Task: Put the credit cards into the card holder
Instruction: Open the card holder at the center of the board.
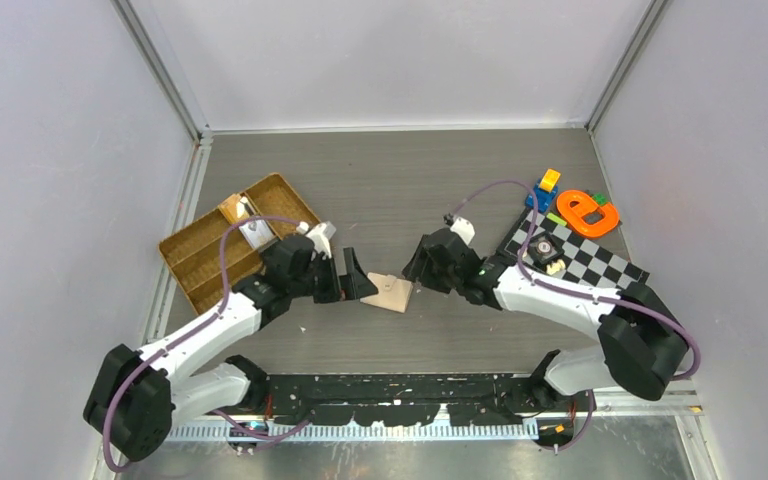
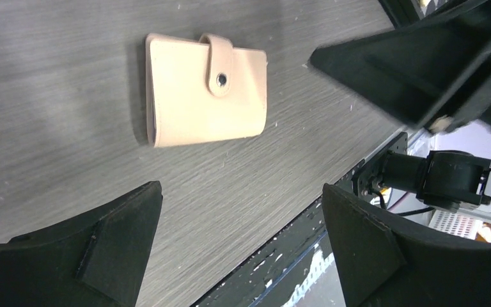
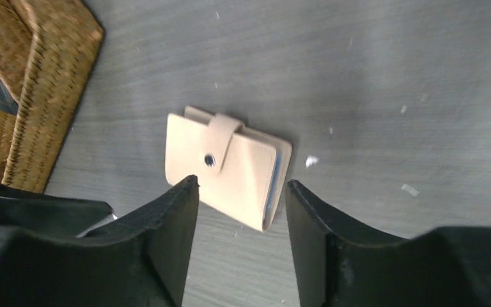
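grey wood-grain desk (image 1: pixel 410 180), wicker tray (image 1: pixel 200 255) on its left side. left gripper (image 2: pixel 240 192) jaws wide apart, empty. right gripper (image 3: pixel 241 182) jaws apart too, not clamped. card holder (image 2: pixel 204 89) lies flat mid-desk between both grippers, folded closed, snap tab up.

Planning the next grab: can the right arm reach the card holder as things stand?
Probably yes. The card holder lies closed and flat on the table, in line with the open right gripper, with nothing in between. The left gripper hovers nearby but apart from it.
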Controlling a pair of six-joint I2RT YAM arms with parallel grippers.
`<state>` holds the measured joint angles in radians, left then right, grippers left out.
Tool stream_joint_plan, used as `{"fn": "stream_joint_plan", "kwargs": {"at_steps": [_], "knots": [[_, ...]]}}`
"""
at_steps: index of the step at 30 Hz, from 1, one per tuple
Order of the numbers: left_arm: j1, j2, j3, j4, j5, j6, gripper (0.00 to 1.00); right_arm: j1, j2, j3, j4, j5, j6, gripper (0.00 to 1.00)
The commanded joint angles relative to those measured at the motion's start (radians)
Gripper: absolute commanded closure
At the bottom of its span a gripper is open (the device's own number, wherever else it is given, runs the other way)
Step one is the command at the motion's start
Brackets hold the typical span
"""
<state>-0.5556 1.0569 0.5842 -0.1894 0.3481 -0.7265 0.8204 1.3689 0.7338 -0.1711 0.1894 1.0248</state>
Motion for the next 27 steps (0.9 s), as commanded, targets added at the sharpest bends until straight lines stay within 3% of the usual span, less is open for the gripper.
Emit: {"fn": "stream_joint_plan", "kwargs": {"at_steps": [1,4,10,18,27], "knots": [[-0.042,-0.036,-0.098,0.212,-0.074,-0.165,0.02,-0.068,-0.018,0.109,-0.040,0.076,-0.194,0.38],[-0.059,-0.034,-0.161,0.276,-0.094,-0.222,0.04,-0.129,0.073,0.184,-0.034,-0.078,-0.313,0.38],[-0.132,-0.022,-0.229,0.345,-0.184,-0.305,0.09,-0.141,0.201,0.241,0.019,-0.224,-0.414,0.41],[-0.150,0.096,-0.256,0.448,-0.208,-0.316,0.24,-0.142,0.322,0.255,0.078,-0.342,-0.417,0.47],[-0.150,0.339,-0.208,0.636,-0.189,-0.296,0.37,-0.141,0.292,0.155,0.110,-0.414,-0.372,0.50]]}}
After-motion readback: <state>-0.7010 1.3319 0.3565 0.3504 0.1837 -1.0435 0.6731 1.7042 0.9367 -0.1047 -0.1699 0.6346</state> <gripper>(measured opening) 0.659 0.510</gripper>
